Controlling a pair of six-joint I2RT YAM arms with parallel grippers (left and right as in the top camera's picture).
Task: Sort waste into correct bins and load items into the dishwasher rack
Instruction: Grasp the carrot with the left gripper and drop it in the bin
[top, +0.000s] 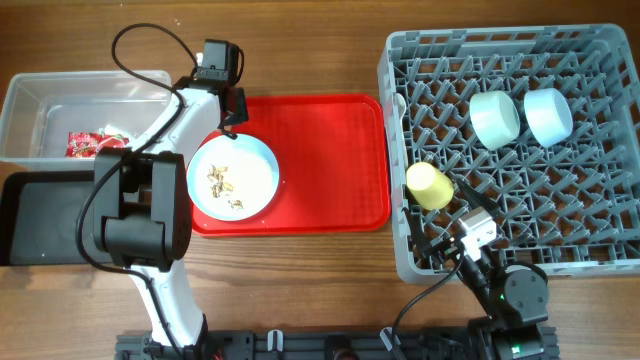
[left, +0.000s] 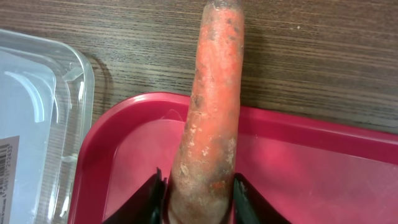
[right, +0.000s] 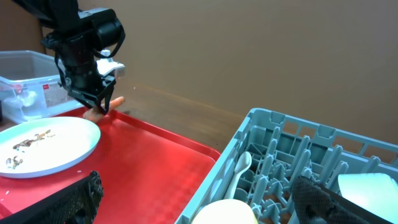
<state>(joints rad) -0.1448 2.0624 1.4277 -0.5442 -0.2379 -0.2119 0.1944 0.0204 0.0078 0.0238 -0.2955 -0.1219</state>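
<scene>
My left gripper (left: 199, 198) is shut on the thick end of the orange carrot (left: 211, 106) and holds it over the far left corner of the red serving tray (top: 330, 160). The carrot also shows in the right wrist view (right: 99, 112). The pale blue plate (top: 250, 165) with beige food scraps (top: 222, 182) lies on that tray. My right gripper (right: 196, 186) is open above the yellow cup (top: 430, 185), which sits in the grey dishwasher rack (top: 500, 40). The rack also holds the mint-green bowl (top: 495, 118), the light blue bowl (top: 548, 115) and the white spoon (right: 239, 171).
The clear tub (top: 60, 85) at the far left holds the red wrapper (top: 85, 145) and the white tissue (top: 112, 134). The black tray (top: 45, 220) lies in front of it. The left arm's body covers part of both bins.
</scene>
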